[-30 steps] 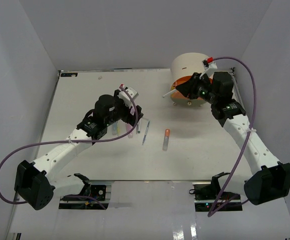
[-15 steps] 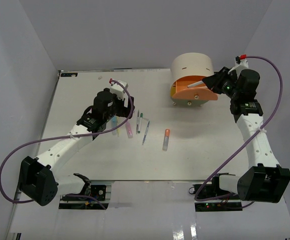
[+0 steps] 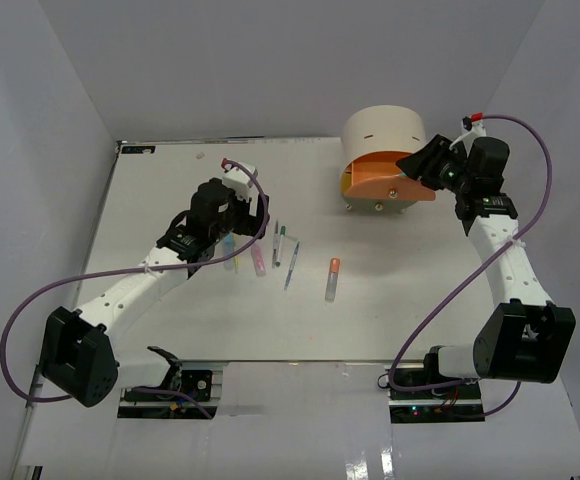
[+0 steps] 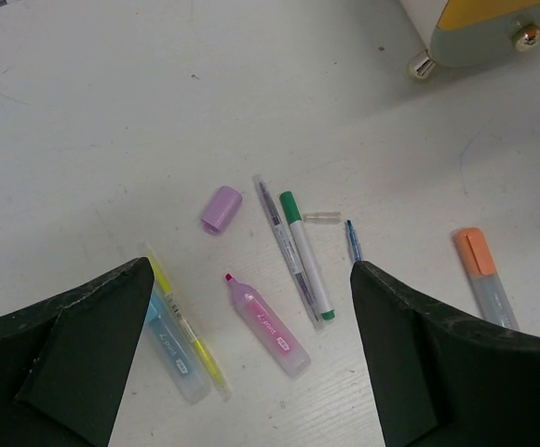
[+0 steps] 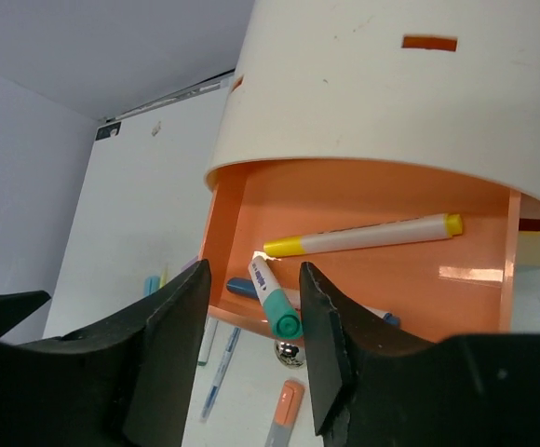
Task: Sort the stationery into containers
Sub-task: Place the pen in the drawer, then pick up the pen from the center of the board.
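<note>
The cream organiser (image 3: 382, 128) stands at the back right with its peach drawer (image 5: 382, 279) pulled out. In the drawer lie a yellow-capped pen (image 5: 363, 235), a teal-capped marker (image 5: 276, 298) leaning on the front edge, and a blue pen (image 5: 240, 287). My right gripper (image 3: 422, 163) hovers open and empty above the drawer. My left gripper (image 4: 251, 270) is open and empty above loose stationery: a pink marker (image 4: 268, 326), a blue marker (image 4: 173, 352), a yellow pen (image 4: 184, 324), a green-capped pen (image 4: 305, 256), a thin purple pen (image 4: 281, 240), a blue pen (image 4: 353, 239), a purple cap (image 4: 221, 208) and an orange-capped marker (image 4: 484, 275).
The organiser's yellow drawer (image 4: 498, 11) and the grey-green drawer (image 4: 475, 48) with its knob (image 4: 528, 35) are closed. White walls enclose the table on the left, back and right. A small clear piece (image 4: 321, 216) lies among the pens.
My right gripper held a white pen over the peach drawer; now it is open and the pen lies in the drawer. The left arm shifted slightly over the loose pens.
</note>
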Controlling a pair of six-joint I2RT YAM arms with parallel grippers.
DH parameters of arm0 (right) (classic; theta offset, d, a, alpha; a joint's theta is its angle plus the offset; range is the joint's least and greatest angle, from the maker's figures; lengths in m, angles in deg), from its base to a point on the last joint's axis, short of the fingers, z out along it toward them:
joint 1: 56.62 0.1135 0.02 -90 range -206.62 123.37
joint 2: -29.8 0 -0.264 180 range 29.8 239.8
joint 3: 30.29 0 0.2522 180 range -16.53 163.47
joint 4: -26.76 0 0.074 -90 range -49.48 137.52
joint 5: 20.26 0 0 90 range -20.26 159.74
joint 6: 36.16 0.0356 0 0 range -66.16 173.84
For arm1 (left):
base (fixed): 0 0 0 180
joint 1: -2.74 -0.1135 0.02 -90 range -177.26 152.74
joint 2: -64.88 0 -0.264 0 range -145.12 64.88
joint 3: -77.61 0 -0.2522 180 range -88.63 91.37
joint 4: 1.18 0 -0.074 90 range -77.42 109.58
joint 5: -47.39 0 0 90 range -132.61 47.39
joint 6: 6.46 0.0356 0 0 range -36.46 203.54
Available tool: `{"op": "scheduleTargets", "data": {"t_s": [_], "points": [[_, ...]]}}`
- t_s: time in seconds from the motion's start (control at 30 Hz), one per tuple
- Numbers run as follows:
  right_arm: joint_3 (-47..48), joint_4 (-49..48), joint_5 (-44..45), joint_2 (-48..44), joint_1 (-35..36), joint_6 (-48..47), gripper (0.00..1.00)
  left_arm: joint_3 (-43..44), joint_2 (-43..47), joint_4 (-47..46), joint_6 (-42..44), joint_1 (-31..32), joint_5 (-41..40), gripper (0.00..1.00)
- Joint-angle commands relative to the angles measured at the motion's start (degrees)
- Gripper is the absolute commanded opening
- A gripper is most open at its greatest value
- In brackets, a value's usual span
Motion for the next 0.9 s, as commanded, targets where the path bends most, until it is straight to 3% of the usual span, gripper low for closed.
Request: {"op": "scheduleTargets", "data": {"t_s": [0.0, 0.23, 0.37, 0.57, 0.7, 0.87], "points": [[2.67, -0.70, 1.02, -0.05, -0.13, -1.45, 0.53, 2.23, 0.35, 0.55, -0.40, 0.00, 0.82, 0.98], [6.27, 4.04, 9.35, -1.10, -0.13, -6.99, 0.78, 2.67, -0.44, 1.17, -0.84, 0.00, 0.91, 0.98], [8.82, 6.15, 12.89, -2.33, -0.13, -10.24, 0.87, 3.11, -1.32, 1.78, -1.89, 0.00, 0.92, 0.98], [6.98, 7.12, 16.58, -9.09, -0.13, -13.49, 0.90, 5.22, -3.77, 4.59, -6.62, 0.00, 0.21, 0.98], [1.36, 7.21, 17.90, -17.52, -0.13, -13.68, 0.90, 8.11, -6.76, 7.84, -12.87, 0.26, 1.44, 0.98], [-9.97, 6.25, 12.72, -27.53, 1.00, -10.52, 0.96, 14.43, -13.26, 14.78, -18.14, 3.50, 0.13, 0.94]]}}
